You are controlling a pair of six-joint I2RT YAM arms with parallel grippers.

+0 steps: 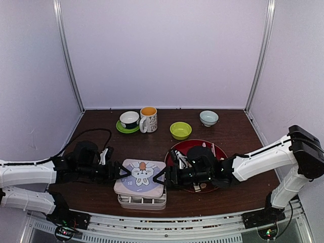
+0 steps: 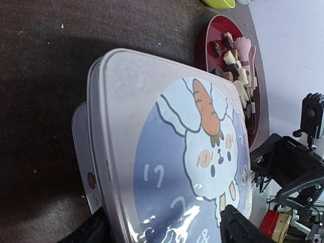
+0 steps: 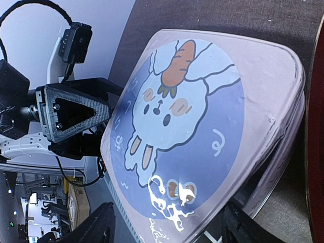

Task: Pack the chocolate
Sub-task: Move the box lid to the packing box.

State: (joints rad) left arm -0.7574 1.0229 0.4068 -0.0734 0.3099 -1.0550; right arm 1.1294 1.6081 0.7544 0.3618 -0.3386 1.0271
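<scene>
**Top view.** Rabbit-print lid (image 1: 140, 177) over a white box base (image 1: 142, 201) near the front of the table (image 1: 101, 136), between 2 grippers. Left gripper (image 1: 121, 171) part open at the lid's left edge; right gripper (image 1: 161, 176) part open at its right edge.

**Left wrist view.** 1 dark finger (image 2: 93, 230) against the lid's rim, the other over the printed face. A strip of the base visible beyond the rim.

**Right wrist view.** Same lid from the opposite side, the left gripper behind it.

**Chocolate** (image 2: 235, 76) — brown, tan and cream pieces — heaped on the red plate (image 2: 205, 40), just right of the box, with pink tongs (image 2: 245, 48) lying along it. Mostly hidden under the right arm from above.

**Back row, left to right** — cup on a green saucer (image 1: 129, 119), mug (image 1: 148, 119), green bowl (image 1: 180, 130), pale bowl (image 1: 208, 118).
</scene>
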